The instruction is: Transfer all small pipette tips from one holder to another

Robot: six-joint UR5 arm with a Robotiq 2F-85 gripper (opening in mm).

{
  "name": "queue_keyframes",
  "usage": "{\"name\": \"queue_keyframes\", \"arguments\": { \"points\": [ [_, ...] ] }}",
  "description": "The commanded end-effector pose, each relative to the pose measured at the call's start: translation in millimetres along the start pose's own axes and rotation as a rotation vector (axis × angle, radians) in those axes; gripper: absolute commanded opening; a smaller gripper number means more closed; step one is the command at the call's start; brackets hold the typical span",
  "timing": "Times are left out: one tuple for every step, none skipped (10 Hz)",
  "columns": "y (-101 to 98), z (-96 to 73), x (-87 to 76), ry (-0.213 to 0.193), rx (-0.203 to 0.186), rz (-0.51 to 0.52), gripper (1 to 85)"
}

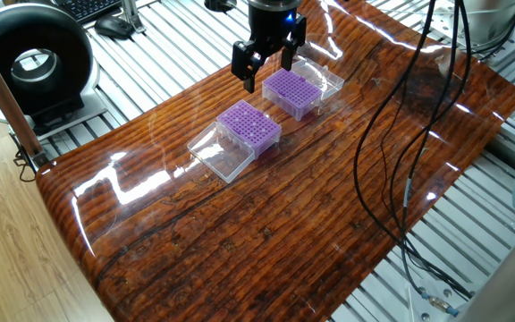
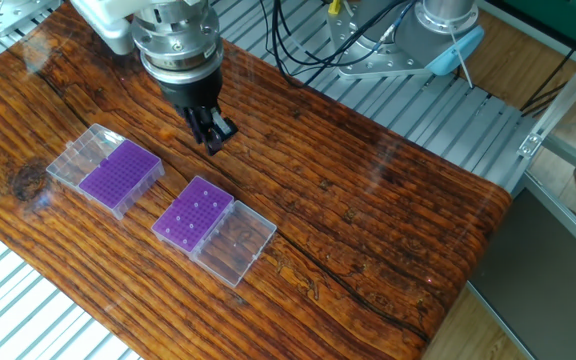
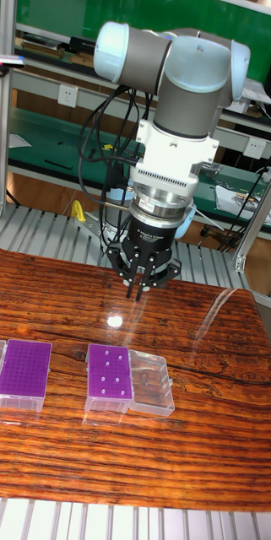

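Two purple boxes sit side by side on your wooden table [image 2: 388, 240], each with its clear lid flipped open and lying flat against it. Look at the first purple box [image 1: 291, 92], the one farther from the arm: its top is a dense dotted grid, and those dots are empty holes, row on row. The second purple box [image 2: 196, 215] is a little apart from it, and from the other fixed view you see only a handful of pale dots scattered over its purple top; they are too small to tell more. Its clear lid [image 2: 236, 245] touches it on the side away from the first box. Now your gripper [image 1: 266, 73]: it hangs above the table, fingers pointing down, near the second box but touching neither. In one fixed view the fingers stand apart with a gap between them; in the other fixed view [image 2: 214, 138] and the tall fixed view [image 3: 138, 291] they look close together, so you cannot tell how wide the claw really is. Black cables hang across the table's far side.
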State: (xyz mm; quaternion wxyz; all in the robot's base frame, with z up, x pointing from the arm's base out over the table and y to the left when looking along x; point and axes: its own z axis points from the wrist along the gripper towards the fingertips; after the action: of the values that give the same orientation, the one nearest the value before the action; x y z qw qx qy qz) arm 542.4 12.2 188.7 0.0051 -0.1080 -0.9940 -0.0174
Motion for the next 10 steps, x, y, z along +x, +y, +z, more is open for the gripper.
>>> {"name": "queue_keyframes", "arguments": {
  "points": [
    [4.7,-1.3,0.0,0.002,-0.016,0.034,1.0],
    [4.7,-1.5,0.5,0.004,-0.014,0.034,1.0],
    [4.6,-1.6,0.3,0.004,-0.012,0.034,1.0],
    [4.7,-1.7,0.3,0.004,-0.012,0.034,1.0],
    [4.8,-1.7,0.2,0.004,-0.012,0.034,1.0],
    [4.8,-1.7,0.2,0.004,-0.012,0.034,1.0],
    [4.9,-1.7,0.2,0.004,-0.012,0.034,1.0],
    [5.1,-1.6,-0.6,0.001,-0.013,0.036,1.0],
    [5.6,-1.4,-1.9,-0.003,-0.014,0.036,1.0],
    [5.7,-1.3,-2.4,-0.005,-0.014,0.036,1.0]
  ]
}}
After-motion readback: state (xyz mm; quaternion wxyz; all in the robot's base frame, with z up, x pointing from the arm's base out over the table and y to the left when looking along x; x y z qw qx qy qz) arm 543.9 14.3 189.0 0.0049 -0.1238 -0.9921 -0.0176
